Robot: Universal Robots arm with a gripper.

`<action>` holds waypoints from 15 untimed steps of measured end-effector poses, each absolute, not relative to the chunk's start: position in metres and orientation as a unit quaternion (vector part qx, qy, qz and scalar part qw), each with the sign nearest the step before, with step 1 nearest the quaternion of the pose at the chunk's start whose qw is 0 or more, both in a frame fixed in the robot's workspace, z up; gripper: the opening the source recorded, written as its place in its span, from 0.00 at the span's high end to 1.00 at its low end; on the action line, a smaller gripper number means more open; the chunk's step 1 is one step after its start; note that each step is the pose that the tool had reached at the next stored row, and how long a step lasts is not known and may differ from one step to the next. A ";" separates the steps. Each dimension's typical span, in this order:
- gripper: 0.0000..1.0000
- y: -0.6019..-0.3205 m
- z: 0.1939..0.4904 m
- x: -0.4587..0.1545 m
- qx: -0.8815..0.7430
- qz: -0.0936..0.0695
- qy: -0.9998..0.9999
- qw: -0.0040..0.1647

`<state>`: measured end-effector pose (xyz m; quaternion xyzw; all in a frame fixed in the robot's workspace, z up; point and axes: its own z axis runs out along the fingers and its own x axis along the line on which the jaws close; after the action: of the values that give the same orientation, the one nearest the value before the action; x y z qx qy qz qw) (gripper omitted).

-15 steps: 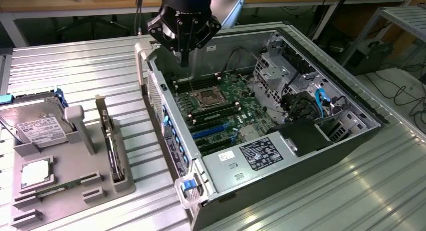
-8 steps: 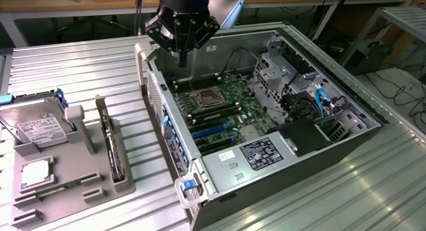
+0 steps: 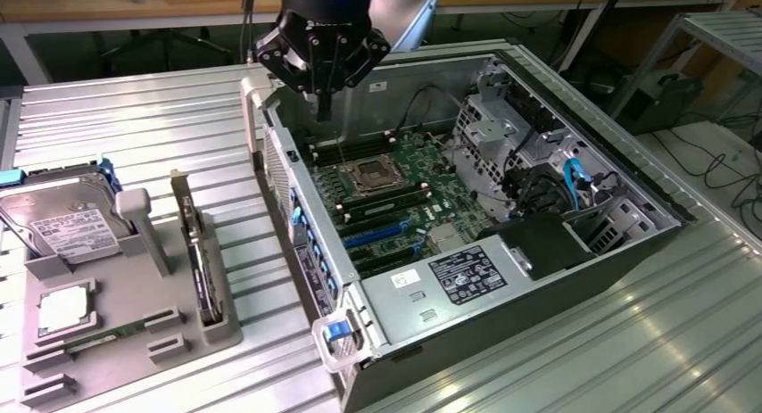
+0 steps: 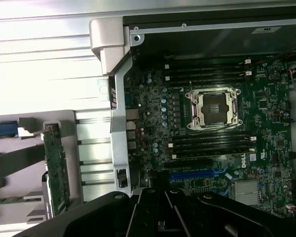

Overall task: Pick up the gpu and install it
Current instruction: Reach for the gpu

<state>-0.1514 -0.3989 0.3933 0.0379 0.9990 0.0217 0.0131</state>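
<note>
The gpu (image 3: 191, 252) is a thin dark card standing on edge in a slot of the grey holder (image 3: 131, 279), at the exterior view's left of the computer case. In the wrist view the gpu (image 4: 56, 170) shows its green edge with small parts. My gripper (image 3: 324, 105) hangs above the rear corner of the open case (image 3: 303, 252), well apart from the card. Its fingers are shut together with nothing between them. The gripper's black body (image 4: 160, 210) fills the near edge of the wrist view. The motherboard (image 3: 399, 185) lies in the case with blue card slots (image 3: 375, 236) (image 4: 197, 174).
A silver hard drive (image 3: 66, 226) with a white label, a processor chip (image 3: 62, 310) and a green memory stick (image 3: 102, 337) sit in the holder. The processor socket (image 4: 216, 107) lies between memory slots. A drive cage and cables (image 3: 559, 190) fill the case's far side.
</note>
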 end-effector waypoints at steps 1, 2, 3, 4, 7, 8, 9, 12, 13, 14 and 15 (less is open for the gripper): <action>0.89 -0.399 0.393 -0.152 0.038 0.022 0.999 0.013; 0.89 -0.399 0.393 -0.152 0.038 0.022 0.999 0.013; 0.89 -0.399 0.393 -0.153 0.038 0.022 0.999 0.013; 0.89 -0.399 0.393 -0.153 0.038 0.022 0.999 0.013; 0.89 -0.399 0.393 -0.155 0.038 0.022 0.999 0.013; 0.89 -0.399 0.393 -0.155 0.038 0.022 0.999 0.013; 0.89 -0.399 0.393 -0.156 0.038 0.022 0.999 0.013; 0.89 -0.399 0.393 -0.157 0.038 0.022 0.999 0.013; 0.89 -0.399 0.393 -0.157 0.038 0.022 0.999 0.013; 0.89 -0.399 0.393 -0.158 0.038 0.022 0.999 0.013; 0.89 -0.399 0.393 -0.158 0.038 0.022 0.999 0.013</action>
<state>-0.1582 -0.3989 0.3933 0.0379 0.9990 0.0217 0.0131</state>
